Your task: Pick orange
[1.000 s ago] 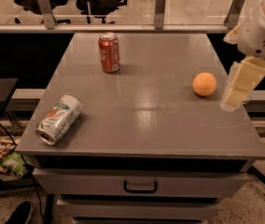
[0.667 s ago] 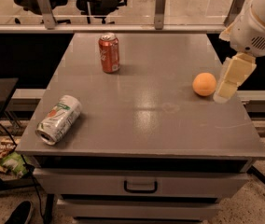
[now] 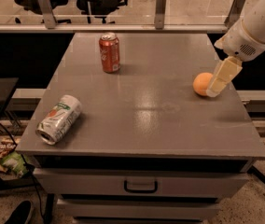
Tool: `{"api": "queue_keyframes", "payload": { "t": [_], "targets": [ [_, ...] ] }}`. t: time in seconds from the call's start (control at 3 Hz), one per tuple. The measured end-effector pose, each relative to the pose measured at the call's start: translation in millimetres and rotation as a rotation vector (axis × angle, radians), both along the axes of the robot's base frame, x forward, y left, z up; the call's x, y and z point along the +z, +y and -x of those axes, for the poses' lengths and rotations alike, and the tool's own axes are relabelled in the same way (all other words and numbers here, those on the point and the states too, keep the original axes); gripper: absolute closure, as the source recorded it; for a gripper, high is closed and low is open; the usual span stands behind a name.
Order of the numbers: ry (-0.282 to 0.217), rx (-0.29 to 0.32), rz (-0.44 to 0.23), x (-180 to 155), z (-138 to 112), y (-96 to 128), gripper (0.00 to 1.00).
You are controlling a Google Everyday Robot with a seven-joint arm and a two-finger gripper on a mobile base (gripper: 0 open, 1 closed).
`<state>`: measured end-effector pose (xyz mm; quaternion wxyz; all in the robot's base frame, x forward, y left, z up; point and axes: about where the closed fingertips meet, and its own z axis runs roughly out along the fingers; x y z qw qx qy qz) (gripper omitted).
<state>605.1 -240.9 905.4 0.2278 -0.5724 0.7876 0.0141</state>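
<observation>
The orange (image 3: 200, 84) is a small round fruit lying on the grey table top (image 3: 146, 101) near its right edge. My gripper (image 3: 221, 78) hangs from the white arm at the upper right. Its cream-coloured finger reaches down toward the orange's right side and covers part of it. Only one finger shows.
A red-orange soda can (image 3: 109, 52) stands upright at the back left of the table. A white and green can (image 3: 59, 119) lies on its side near the front left edge. A drawer with a handle (image 3: 140, 186) is below the top. Office chairs stand behind a glass rail.
The gripper has moved left and down toward the orange, from clear of it on the right to still above it, overlapping it in view. The orange and cans have not moved.
</observation>
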Motion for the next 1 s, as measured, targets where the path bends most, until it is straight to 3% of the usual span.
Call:
{"api": "queue_keyframes", "payload": {
  "t": [0.67, 1.0],
  "targets": [
    [0.056, 0.020, -0.061, -33, -17, -7, 0.00],
    [0.085, 0.042, -0.071, -44, -16, -7, 0.13]
  ]
}}
